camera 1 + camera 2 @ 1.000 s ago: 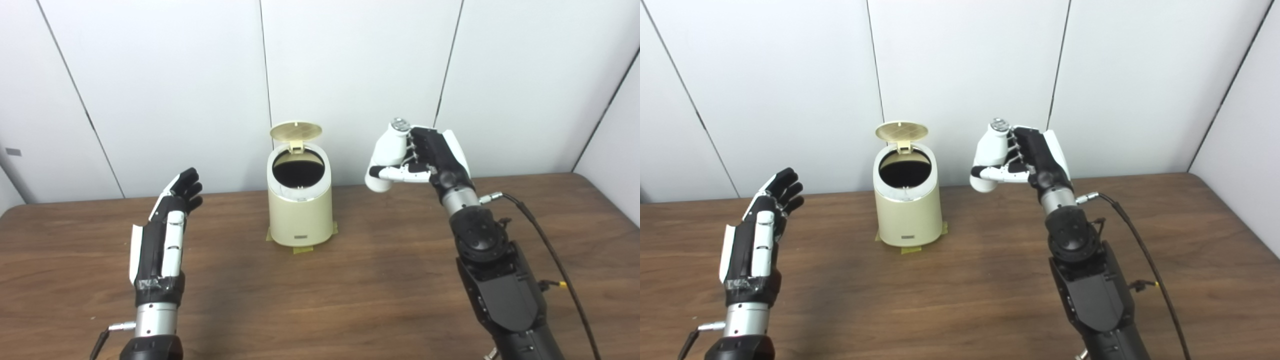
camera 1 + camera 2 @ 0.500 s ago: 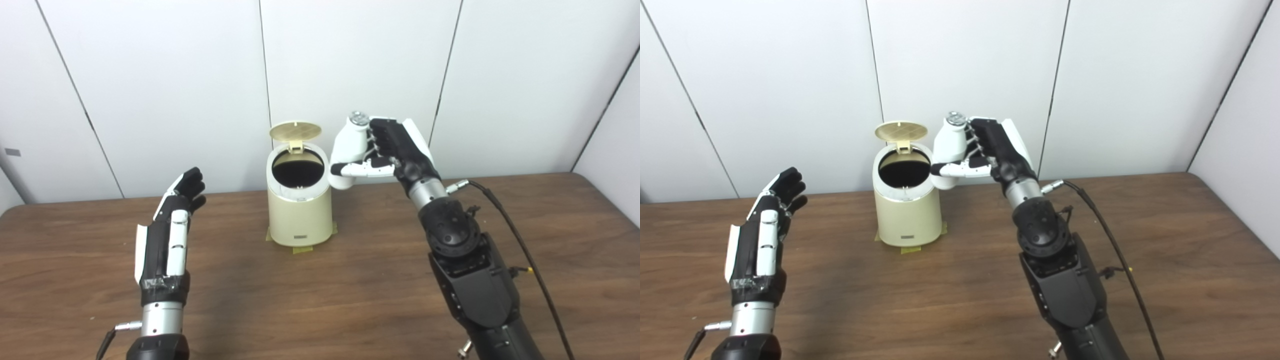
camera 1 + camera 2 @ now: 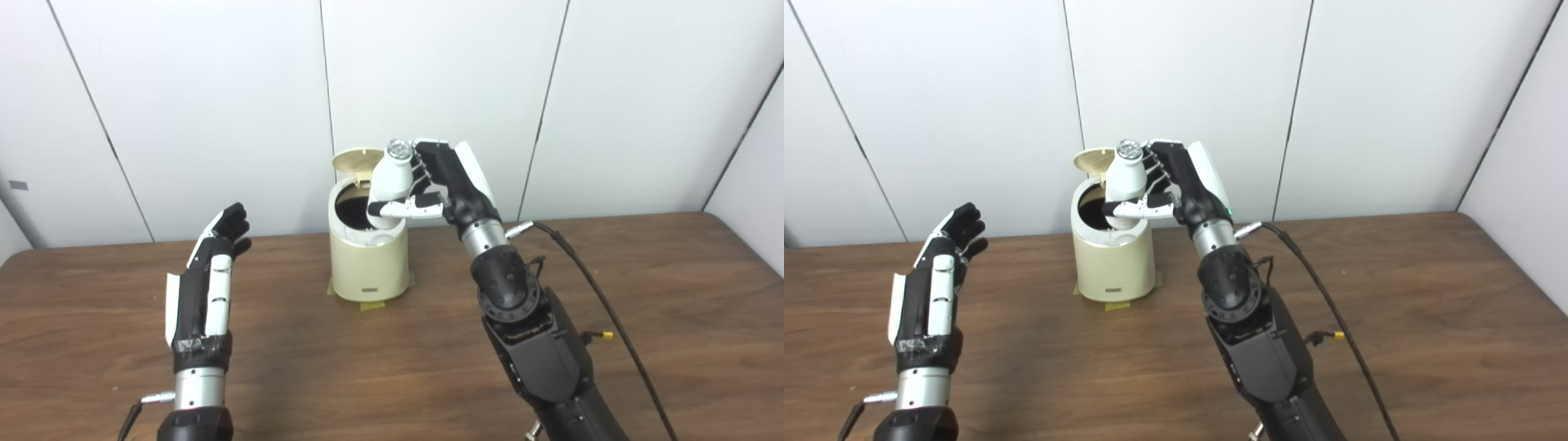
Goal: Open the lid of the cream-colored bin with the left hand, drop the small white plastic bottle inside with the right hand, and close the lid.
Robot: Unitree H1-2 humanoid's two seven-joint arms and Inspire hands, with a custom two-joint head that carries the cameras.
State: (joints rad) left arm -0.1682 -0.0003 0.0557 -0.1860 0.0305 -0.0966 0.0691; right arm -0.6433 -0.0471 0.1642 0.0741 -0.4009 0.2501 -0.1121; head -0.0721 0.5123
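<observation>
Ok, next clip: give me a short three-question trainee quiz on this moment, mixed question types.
1. True or false: the round lid of the cream-colored cylindrical bin stands open.
2. Which hand holds the small white plastic bottle? A) left hand B) right hand C) neither
3. Fill in: the bottle is held over the bin's ____.

Key
1. True; the lid is tipped up behind the dark opening.
2. B; the left hand is open and empty, away from the bin, above the wooden table.
3. Opening; the hand's grip is not yet released.
</observation>
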